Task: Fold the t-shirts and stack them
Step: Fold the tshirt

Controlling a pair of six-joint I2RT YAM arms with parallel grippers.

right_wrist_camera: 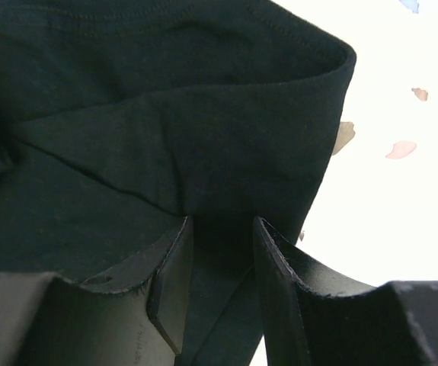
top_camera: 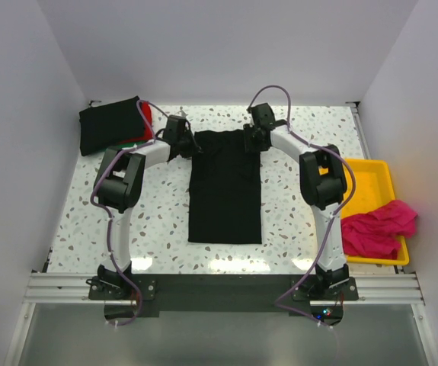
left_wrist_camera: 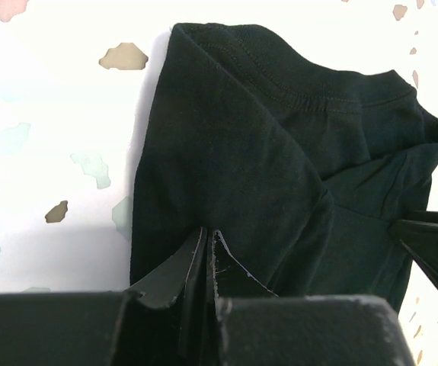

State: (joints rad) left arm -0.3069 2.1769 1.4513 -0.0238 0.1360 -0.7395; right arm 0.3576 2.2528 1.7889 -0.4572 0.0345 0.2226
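Two-armed robot at work on its laundry: the left gripper [top_camera: 179,142] is pinching, jaws all but closed, one far corner of a long black cloth t-shirt [top_camera: 225,191], which is lying as a narrow lengthwise strip on the speckled white table [top_camera: 295,213]; the strip is running from between the two grippers back toward the arms' bases. The right gripper [top_camera: 252,137] is straddling the opposite far corner; in its wrist view a fold of the collar end is sitting between its fingers [right_wrist_camera: 171,267], which are standing apart, and it cannot be told whether they are clamping the cloth.

Beyond the left gripper, on its outer side, a folded black t-shirt [top_camera: 110,126] is resting against a red t-shirt [top_camera: 147,113]; well to the outer side of the right arm, a crumpled magenta-pink t-shirt [top_camera: 377,227] is spilling over the yellow plastic tray [top_camera: 375,177].

With the sides seemingly turned in, the step in hand is probably the crosswise fold. The next move is calling for a sure hold on the right-hand corner, then both grippers lifting together and carrying the collar end level toward the near hem, so that the strip is not skewing; stacking beside the left gripper would follow.
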